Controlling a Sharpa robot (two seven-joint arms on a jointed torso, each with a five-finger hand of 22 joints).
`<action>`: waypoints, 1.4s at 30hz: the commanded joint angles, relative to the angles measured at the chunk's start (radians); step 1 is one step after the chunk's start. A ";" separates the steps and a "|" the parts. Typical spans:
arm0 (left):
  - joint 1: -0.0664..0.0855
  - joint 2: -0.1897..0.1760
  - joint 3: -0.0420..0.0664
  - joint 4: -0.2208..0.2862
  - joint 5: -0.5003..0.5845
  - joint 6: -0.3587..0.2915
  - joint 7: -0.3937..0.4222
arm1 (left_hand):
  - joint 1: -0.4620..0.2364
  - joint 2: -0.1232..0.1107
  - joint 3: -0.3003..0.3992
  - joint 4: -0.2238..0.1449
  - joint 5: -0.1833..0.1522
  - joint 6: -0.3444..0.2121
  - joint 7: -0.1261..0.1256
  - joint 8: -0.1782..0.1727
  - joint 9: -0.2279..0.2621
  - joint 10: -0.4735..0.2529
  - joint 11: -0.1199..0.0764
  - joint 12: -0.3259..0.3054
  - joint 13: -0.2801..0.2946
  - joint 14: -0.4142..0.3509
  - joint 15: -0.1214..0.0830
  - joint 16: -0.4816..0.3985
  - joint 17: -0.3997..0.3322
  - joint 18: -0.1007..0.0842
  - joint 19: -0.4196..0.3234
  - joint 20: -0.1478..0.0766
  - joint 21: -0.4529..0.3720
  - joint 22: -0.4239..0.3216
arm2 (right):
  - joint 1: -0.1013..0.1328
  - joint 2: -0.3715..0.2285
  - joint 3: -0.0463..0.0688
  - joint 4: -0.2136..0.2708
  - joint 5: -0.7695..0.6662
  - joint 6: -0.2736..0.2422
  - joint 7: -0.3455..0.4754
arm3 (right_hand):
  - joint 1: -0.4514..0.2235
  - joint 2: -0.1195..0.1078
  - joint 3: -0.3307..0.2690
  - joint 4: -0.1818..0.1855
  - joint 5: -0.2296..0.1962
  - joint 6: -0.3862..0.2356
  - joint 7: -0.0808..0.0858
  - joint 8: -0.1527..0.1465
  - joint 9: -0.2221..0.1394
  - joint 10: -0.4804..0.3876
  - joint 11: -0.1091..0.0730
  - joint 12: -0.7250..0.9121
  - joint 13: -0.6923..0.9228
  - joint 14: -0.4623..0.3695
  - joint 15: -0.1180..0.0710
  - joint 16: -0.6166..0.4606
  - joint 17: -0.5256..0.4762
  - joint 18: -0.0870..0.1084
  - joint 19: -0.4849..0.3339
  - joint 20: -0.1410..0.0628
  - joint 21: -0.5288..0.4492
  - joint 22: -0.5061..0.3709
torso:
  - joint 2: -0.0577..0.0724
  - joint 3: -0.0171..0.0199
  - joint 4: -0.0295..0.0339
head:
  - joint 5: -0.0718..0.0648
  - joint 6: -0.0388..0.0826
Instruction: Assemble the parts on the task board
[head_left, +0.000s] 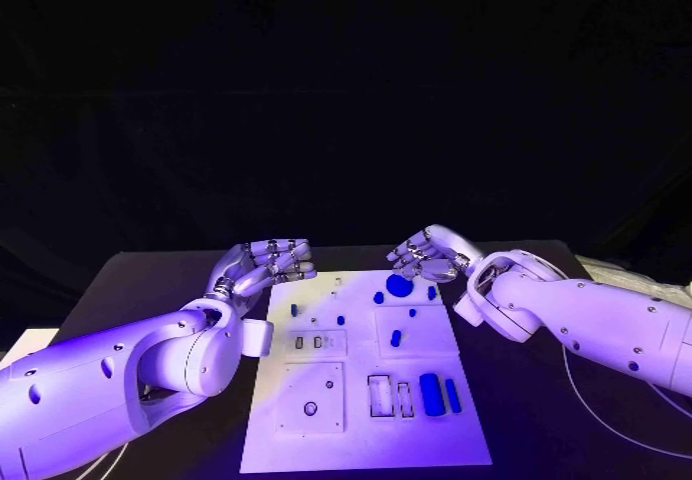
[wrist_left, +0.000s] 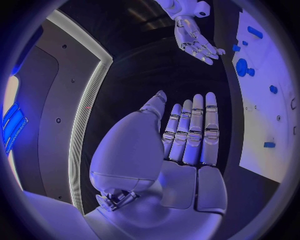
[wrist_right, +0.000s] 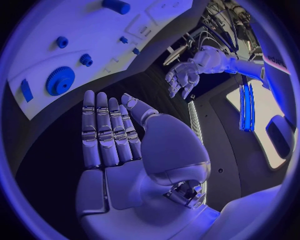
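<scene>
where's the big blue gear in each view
Head view: blue gear at the task board's far end, by the right robot hand.
Left wrist view: gear on the board.
Right wrist view: gear on the board.
Shared landmark: the small blue part beside it.

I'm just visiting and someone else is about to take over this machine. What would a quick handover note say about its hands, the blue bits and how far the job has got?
Left hand: open, holding nothing, at the far left corner of the task board.
Right hand: open, holding nothing, at the board's far right corner, beside the blue gear.
Parts: the gear and small blue pieces sit toward the board's far end; a blue bar and a thinner blue piece lie side by side near the right edge, next to an open slot.
Done: cannot tell from here which pieces are already seated.
Left: neither hand has picked anything up; the near-end pieces seem to need placing.
</scene>
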 joint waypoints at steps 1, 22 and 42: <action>0.004 -0.008 0.003 0.028 0.003 0.040 0.008 | 0.004 0.000 0.000 -0.007 -0.006 0.005 0.000 0.000 -0.001 0.007 0.001 -0.006 0.000 0.006 -0.001 -0.001 0.002 0.012 0.006 0.000 -0.001 -0.002 | 0.010 0.006 0.003 0.009 -0.336 0.069 -0.135 | 0.012 -0.043 -0.003 0.005 -0.029 0.033 -0.018 -0.006 0.002 0.049 -0.026 -0.007 0.002 0.146 -0.050 0.038 0.007 0.013 0.141 -0.064 0.120 0.056 | 0.037 0.0005 0.0099 | -0.013 0.013; 0.008 -0.017 0.007 0.080 0.013 0.042 0.002 | 0.001 -0.002 -0.003 -0.010 -0.006 0.004 0.002 -0.005 -0.004 0.006 0.004 -0.014 -0.002 0.004 0.001 -0.008 0.004 0.011 0.008 0.000 -0.008 -0.005 | 0.052 0.040 0.006 0.062 -0.749 0.225 -0.326 | -0.025 -0.114 0.028 0.116 -0.079 0.041 -0.060 -0.008 0.001 0.035 -0.066 -0.010 0.002 0.301 -0.105 0.544 0.311 0.006 0.270 -0.122 0.458 0.265 | 0.101 -0.0101 0.0421 | -0.047 0.024; 0.009 -0.019 0.007 0.079 0.014 0.049 -0.009 | -0.001 -0.003 -0.004 -0.012 -0.006 0.003 0.004 -0.008 -0.005 0.006 0.005 -0.017 -0.002 0.004 0.002 -0.010 0.006 0.011 0.009 0.000 -0.010 -0.007 | 0.053 0.072 0.006 0.034 -0.781 0.281 -0.351 | -0.004 -0.136 0.088 0.182 -0.084 0.063 -0.067 -0.006 0.004 0.050 -0.068 -0.009 0.003 0.291 -0.108 0.882 0.632 -0.040 0.307 -0.111 0.825 0.686 | 0.117 -0.0104 0.0509 | -0.053 0.026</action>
